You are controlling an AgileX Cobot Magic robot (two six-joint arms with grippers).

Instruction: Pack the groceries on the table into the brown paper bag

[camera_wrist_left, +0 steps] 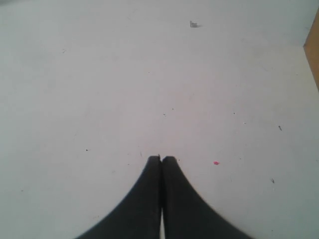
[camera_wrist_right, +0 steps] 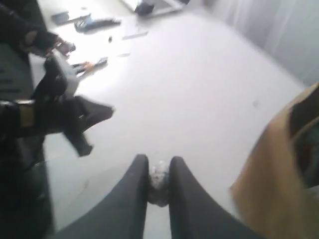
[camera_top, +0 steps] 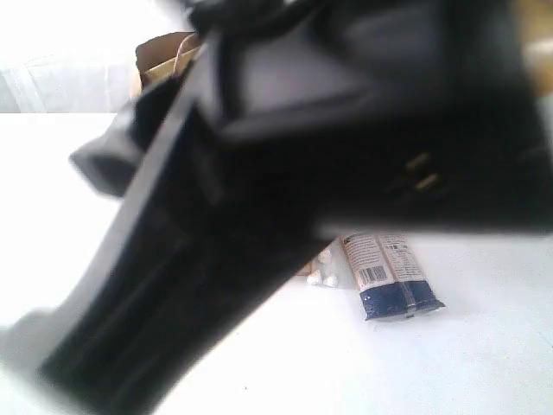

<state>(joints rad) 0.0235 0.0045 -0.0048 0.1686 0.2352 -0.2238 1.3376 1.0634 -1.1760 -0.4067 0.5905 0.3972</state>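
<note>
In the exterior view a blurred black arm (camera_top: 285, 173) close to the lens blocks most of the scene. Past it, the top of the brown paper bag (camera_top: 162, 54) stands at about 11 o'clock. The long dark-blue noodle packet (camera_top: 390, 277) lies flat on the white counter (camera_top: 363, 363) at about 4 o'clock, barcode face up. A few small white crumbs (camera_top: 324, 275) sit just beside the packet at its 9 o'clock.

The left gripper (camera_wrist_left: 160, 159) is closed, its black fingers pressed together with nothing between them. It is over bare counter, with a strip of brown at the frame's edge.

The right gripper (camera_wrist_right: 159, 160) is nearly closed on a small whitish object (camera_wrist_right: 158, 181) wedged between its fingers. The object is too blurred to name. This gripper is raised above the counter. The bag's brown paper wall (camera_wrist_right: 279, 189) is near on one side, and the other arm (camera_wrist_right: 60, 117) is well apart on the opposite side.
</note>
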